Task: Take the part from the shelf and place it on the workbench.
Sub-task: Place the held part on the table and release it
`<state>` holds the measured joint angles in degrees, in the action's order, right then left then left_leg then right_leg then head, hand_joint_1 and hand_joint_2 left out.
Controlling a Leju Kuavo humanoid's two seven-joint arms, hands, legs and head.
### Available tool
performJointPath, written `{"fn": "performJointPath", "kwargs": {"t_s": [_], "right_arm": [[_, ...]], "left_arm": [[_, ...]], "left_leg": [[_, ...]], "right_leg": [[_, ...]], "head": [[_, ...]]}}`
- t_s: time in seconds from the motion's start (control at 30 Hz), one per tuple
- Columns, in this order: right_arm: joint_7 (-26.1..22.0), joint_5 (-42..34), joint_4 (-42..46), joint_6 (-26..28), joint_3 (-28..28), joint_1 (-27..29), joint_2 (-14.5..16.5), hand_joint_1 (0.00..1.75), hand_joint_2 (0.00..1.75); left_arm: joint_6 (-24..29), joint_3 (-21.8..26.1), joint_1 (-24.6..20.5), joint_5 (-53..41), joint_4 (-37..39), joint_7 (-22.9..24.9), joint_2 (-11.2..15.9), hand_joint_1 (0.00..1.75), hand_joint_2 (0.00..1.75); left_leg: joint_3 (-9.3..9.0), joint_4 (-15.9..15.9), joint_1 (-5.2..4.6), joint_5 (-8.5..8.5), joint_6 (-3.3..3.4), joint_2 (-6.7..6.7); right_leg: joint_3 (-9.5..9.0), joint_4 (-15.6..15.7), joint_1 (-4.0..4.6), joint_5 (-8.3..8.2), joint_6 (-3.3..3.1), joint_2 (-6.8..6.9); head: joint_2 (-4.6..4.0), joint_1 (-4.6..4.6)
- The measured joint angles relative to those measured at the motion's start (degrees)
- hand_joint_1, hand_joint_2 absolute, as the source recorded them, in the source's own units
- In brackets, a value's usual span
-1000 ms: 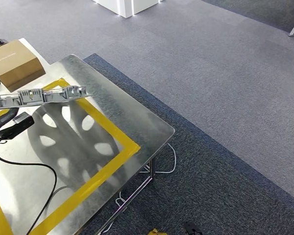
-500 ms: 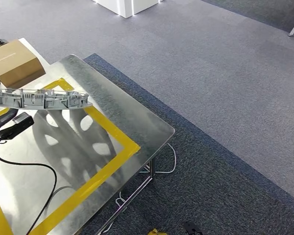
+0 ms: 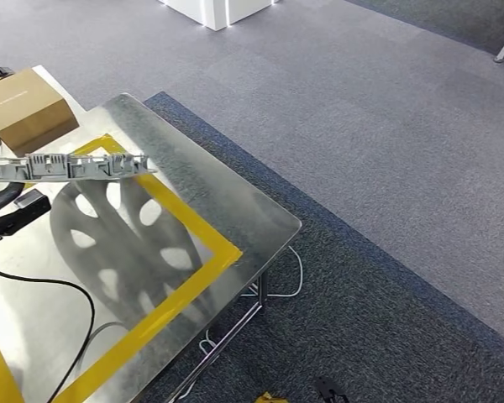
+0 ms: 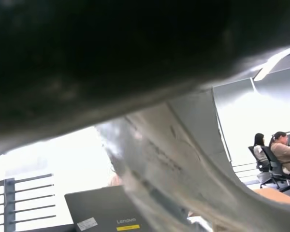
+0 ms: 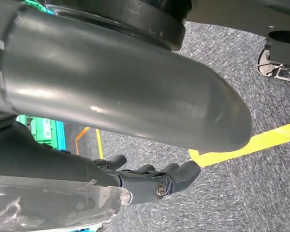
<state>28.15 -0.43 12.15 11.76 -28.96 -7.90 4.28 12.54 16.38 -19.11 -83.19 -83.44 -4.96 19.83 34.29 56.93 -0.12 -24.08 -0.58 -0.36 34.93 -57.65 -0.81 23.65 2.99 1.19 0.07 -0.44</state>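
The part (image 3: 72, 166) is a broad grey plastic panel with large openings, ribs and clips, seen edge-on. It hangs level in the air above the far left of the metal workbench (image 3: 237, 201), and its near end runs off the picture's left edge. In the left wrist view the part (image 4: 172, 159) lies blurred and very close, under the dark mass of my left hand (image 4: 99, 58), which holds it. My right hand (image 5: 151, 181) hangs beside my body over the carpet, its dark fingers loosely stretched out and holding nothing.
A yellow tape frame (image 3: 192, 227) marks the workbench top. A cardboard box (image 3: 24, 109) sits at its far left. My left wrist's black camera (image 3: 18, 210), with a black cable (image 3: 59, 285), is in the air below the part. White cables (image 3: 287, 285) trail under the bench corner. Grey carpet lies to the right.
The part's free end dipped toward the bench half a second ago and has since come back up to level. The view has shifted very slightly.
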Motion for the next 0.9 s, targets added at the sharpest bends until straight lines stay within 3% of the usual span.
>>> {"fn": "performJointPath", "kwargs": {"t_s": [0.1, 0.17, 0.27, 0.3, 0.33, 0.37, 0.4, 0.47, 0.53, 0.6, 0.67, 0.73, 0.8, 0.83, 0.87, 0.9], "right_arm": [[0.01, 0.0, 0.03, -0.01, 0.0, -0.07, 0.09, 0.0, 0.0], [0.03, 0.02, 0.07, 0.0, -0.01, -0.15, 0.13, 0.0, 0.0], [0.04, 0.2, 0.09, 0.09, -0.02, -0.17, 0.13, 0.0, 0.0], [0.04, 0.26, 0.09, 0.13, -0.02, -0.17, 0.13, 0.0, 0.0], [0.04, 0.31, 0.09, 0.16, -0.03, -0.17, 0.13, 0.0, 0.0], [0.04, 0.37, 0.09, 0.2, -0.03, -0.18, 0.13, 0.0, 0.0], [0.04, 0.42, 0.09, 0.23, -0.04, -0.2, 0.13, 0.0, 0.0], [0.03, 0.49, 0.09, 0.28, -0.04, -0.26, 0.17, 0.0, 0.0], [-0.25, 0.51, 0.09, 0.3, -0.05, -0.33, 0.26, 0.0, 0.0], [-0.42, 0.55, 0.09, 0.34, -0.07, -0.48, 0.31, 0.0, 0.0], [-0.12, 0.64, 0.09, 0.38, -0.07, -0.72, 0.33, 0.0, 0.0], [0.09, 0.73, 0.1, 0.36, -0.07, -0.89, 0.38, 0.0, 0.0], [0.1, 0.81, 0.11, 0.33, -0.07, -0.93, 0.42, 0.0, 0.0], [0.11, 0.86, 0.11, 0.32, -0.07, -0.95, 0.42, 0.0, 0.0], [0.11, 0.91, 0.14, 0.3, -0.07, -1.0, 0.43, 0.0, 0.0], [0.11, 0.95, 0.17, 0.27, -0.07, -1.06, 0.46, 0.0, 0.0]], "left_arm": [[-0.16, -0.2, -0.09, 0.0, 0.07, 0.0, 0.48, 0.0, 0.0], [-0.24, -0.3, -0.29, 0.0, 0.1, 0.0, 0.8, 0.0, 0.0], [-0.39, -0.45, -0.5, 0.0, 0.3, 0.0, 0.87, 0.0, 0.0], [-0.44, -0.52, -0.48, 0.0, 0.43, 0.0, 0.84, 0.0, 0.0], [-0.47, -0.6, -0.47, 0.0, 0.56, 0.0, 0.83, 0.0, 0.0], [-0.49, -0.66, -0.46, 0.0, 0.67, 0.0, 0.81, 0.0, 0.0], [-0.5, -0.7, -0.47, 0.0, 0.76, 0.0, 0.81, 0.0, 0.0], [-0.5, -0.73, -0.56, 0.0, 0.83, 0.0, 0.83, 0.0, 0.0], [-0.52, -0.77, -0.67, 0.0, 0.9, 0.0, 0.87, 0.0, 0.0], [-0.52, -0.81, -0.62, 0.0, 0.97, 0.0, 1.03, 0.0, 0.0], [-0.54, -0.81, -0.67, 0.0, 1.04, 0.0, 1.3, 0.0, 0.0], [-0.64, -0.93, -0.89, 0.01, 1.13, 0.0, 1.41, 0.0, 0.0], [-0.81, -1.18, -0.85, 0.02, 1.31, 0.0, 1.38, 0.0, 0.0], [-0.88, -1.27, -0.74, 0.01, 1.44, 0.0, 1.38, 0.0, 0.0], [-0.93, -1.32, -0.67, 0.01, 1.55, 0.0, 1.4, 0.0, 0.0], [-0.95, -1.34, -0.66, 0.01, 1.62, 0.0, 1.46, 0.0, 0.0]], "left_leg": [[-0.08, -0.27, -0.02, 0.17, 0.58, -0.05], [-0.4, -0.78, 0.32, 0.49, 1.05, -0.26], [-0.57, -0.95, 0.54, 0.61, 1.34, -1.01], [-0.56, -0.94, 0.55, 0.6, 1.32, -1.43], [-0.57, -0.92, 0.59, 0.58, 1.27, -1.95], [-0.62, -0.9, 0.66, 0.54, 1.15, -2.56], [-0.68, -0.85, 0.78, 0.47, 0.94, -3.21], [-0.58, -0.57, 1.02, 0.31, 0.26, -4.5], [-0.1, -0.44, 1.28, 0.46, -0.64, -5.7], [0.29, -0.68, 1.61, 0.75, -1.52, -6.84], [1.08, 0.55, 1.59, -0.13, -2.07, -5.33], [4.0, 6.38, 1.37, -3.22, -2.36, -2.12], [7.94, 14.13, 1.36, -6.21, -2.6, -0.81], [8.95, 16.01, 1.38, -6.35, -2.68, -0.66], [8.87, 15.68, 1.4, -5.39, -2.74, -0.5], [7.61, 13.09, 1.42, -3.57, -2.76, -0.1]], "right_leg": [[0.03, 0.21, -0.17, -0.03, 0.48, 0.06], [0.9, -1.55, -0.14, 1.28, 0.82, -0.3], [5.83, -12.3, -0.1, 6.52, 0.93, -0.91], [7.42, -15.45, -0.1, 7.48, 0.91, -0.95], [8.01, -16.54, -0.09, 7.33, 0.87, -0.99], [7.38, -15.13, -0.12, 6.07, 0.81, -1.13], [5.67, -11.61, -0.19, 4.06, 0.75, -1.67], [1.59, -3.8, -0.57, 1.37, 0.66, -4.46], [-0.17, -0.88, -0.68, 1.16, 0.34, -6.13], [-0.3, -0.9, -0.47, 1.15, -0.44, -5.01], [-0.46, -0.62, -0.44, 1.06, -1.37, -3.65], [-0.56, -0.41, -0.34, 1.1, -2.02, -2.14], [-0.58, -0.4, -0.19, 1.25, -2.31, -0.51], [-0.62, -0.41, -0.17, 1.33, -2.35, 0.33], [-0.7, -0.42, -0.17, 1.42, -2.33, 1.13], [-0.84, -0.43, -0.19, 1.54, -2.22, 1.88]], "head": [[0.0, -0.02], [0.0, 0.07], [0.0, 0.32], [0.0, 0.33], [0.0, 0.34], [0.0, 0.34], [0.0, 0.34], [0.0, 0.33], [0.0, 0.29], [0.0, 0.28], [0.0, 0.05], [0.0, -0.32], [0.0, -0.44], [0.0, -0.45], [0.0, -0.45], [0.0, -0.45]]}}
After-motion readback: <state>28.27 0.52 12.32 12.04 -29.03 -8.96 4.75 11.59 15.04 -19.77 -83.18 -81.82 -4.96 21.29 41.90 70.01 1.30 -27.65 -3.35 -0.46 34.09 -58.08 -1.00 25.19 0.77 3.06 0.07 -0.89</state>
